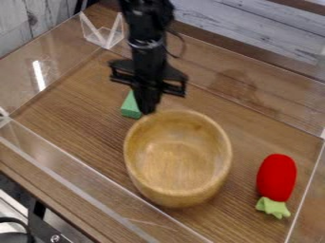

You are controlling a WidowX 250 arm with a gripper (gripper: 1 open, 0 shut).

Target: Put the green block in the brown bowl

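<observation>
Camera: wooden table [76,114] inside clear walls [51,161], plank backdrop [254,24].

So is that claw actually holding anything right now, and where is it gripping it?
It cannot be told. The gripper is shut and the green block shows right beside its tips, but any contact between them is hidden.

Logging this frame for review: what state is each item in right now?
end effector: shut, pointing down, by the bowl's far rim
green block: on the table beside the end effector, outside the bowl; grip unclear
brown bowl: upright, empty
strawberry toy: lying on the table, right of the bowl
</observation>
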